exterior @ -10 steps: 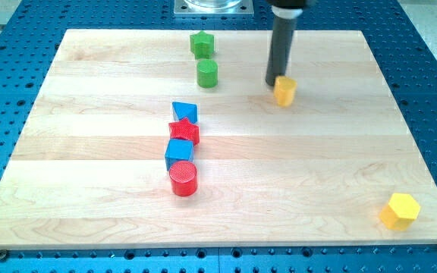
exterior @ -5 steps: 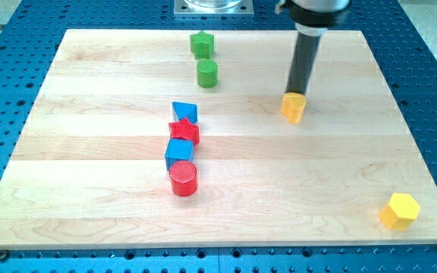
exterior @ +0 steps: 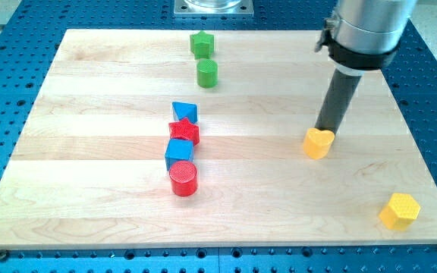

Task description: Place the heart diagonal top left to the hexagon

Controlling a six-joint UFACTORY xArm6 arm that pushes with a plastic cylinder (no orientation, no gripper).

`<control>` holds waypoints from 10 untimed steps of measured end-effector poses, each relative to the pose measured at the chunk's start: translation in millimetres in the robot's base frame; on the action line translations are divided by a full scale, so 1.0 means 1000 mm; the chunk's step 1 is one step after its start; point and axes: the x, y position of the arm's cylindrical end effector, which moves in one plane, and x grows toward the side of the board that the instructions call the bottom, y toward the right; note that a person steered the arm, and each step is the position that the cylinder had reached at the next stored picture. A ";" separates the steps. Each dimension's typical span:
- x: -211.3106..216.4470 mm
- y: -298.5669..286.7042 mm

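Note:
The yellow heart (exterior: 318, 142) lies right of the board's middle. My tip (exterior: 325, 131) touches the heart's upper right edge; the dark rod rises from it toward the view's top right. The yellow hexagon (exterior: 399, 211) sits near the board's bottom right corner, well below and to the right of the heart.
A green star (exterior: 201, 44) and a green cylinder (exterior: 207, 73) stand near the top centre. A column left of centre holds a blue triangle (exterior: 184, 113), a red star (exterior: 184, 131), a blue cube (exterior: 178, 154) and a red cylinder (exterior: 183, 179).
My tip has pushed the yellow heart down and to the right, from the upper middle of the board toward the hexagon. The other blocks have not moved.

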 end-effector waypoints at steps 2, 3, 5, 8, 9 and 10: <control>0.010 -0.029; 0.037 -0.010; 0.022 -0.036; 0.072 0.030; 0.067 0.025; 0.067 0.026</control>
